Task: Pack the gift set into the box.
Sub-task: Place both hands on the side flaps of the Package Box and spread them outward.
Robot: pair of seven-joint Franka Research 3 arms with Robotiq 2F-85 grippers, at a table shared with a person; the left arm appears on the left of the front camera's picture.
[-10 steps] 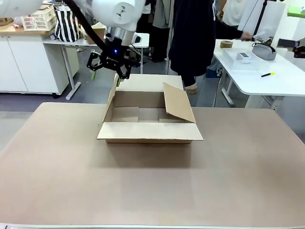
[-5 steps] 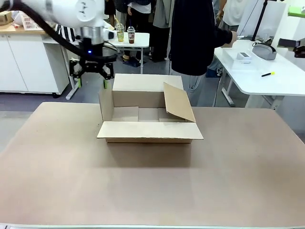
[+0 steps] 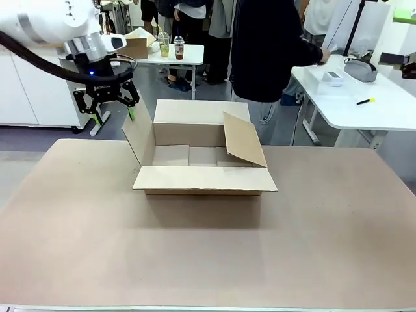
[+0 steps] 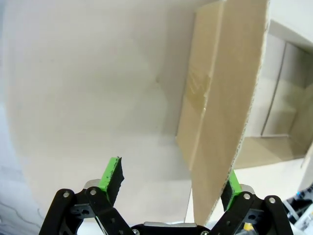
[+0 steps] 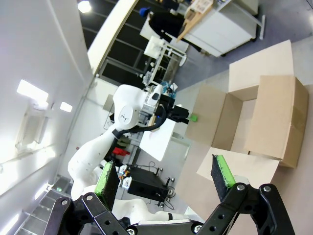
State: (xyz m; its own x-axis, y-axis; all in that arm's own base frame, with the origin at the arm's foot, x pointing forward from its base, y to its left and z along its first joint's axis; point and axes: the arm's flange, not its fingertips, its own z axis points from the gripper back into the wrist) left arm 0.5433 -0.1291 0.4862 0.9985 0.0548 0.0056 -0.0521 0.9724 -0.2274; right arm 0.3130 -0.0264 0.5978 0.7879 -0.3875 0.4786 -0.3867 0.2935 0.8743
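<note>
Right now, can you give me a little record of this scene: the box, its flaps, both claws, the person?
box: open on the table, nothing seen inside
left flap: leans outward, between the left gripper's open fingers
right flap: tilted inward
right gripper: open, holding nothing
person: stands at the far side, reaching toward a side table

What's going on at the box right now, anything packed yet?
The left gripper is open, its fingers straddling the left flap of the box, which tilts outward. The right gripper hangs open, high above the table. The box floor looks bare where it shows. The grey pouch lies on the side table, where the person is reaching.
</note>
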